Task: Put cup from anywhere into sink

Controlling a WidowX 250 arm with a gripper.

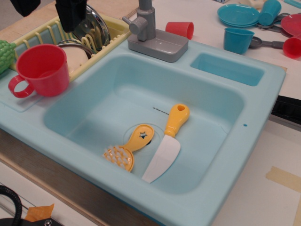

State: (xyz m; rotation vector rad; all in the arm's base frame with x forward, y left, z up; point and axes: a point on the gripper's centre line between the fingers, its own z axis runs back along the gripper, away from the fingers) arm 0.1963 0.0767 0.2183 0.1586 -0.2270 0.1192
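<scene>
Big red plastic mug with loop handle [41, 70] perches on the light-blue toy sink [263, 94] ledge; black gripper [70, 14] state's unclear, a bump could tip it.

A dark claw assembly [70, 14] hangs at the top edge, its upper part cropped and its fingertips lost against the shiny metal lid [91, 23], so their spread cannot be read. The yellow plastic dish rack [110, 23] is partly screened by the large red plastic mug [42, 70]. A green ridged object [4, 54] is cut by the left edge; tiny black print [160, 111] on the light-blue sink basin [211, 155] is illegible.
</scene>
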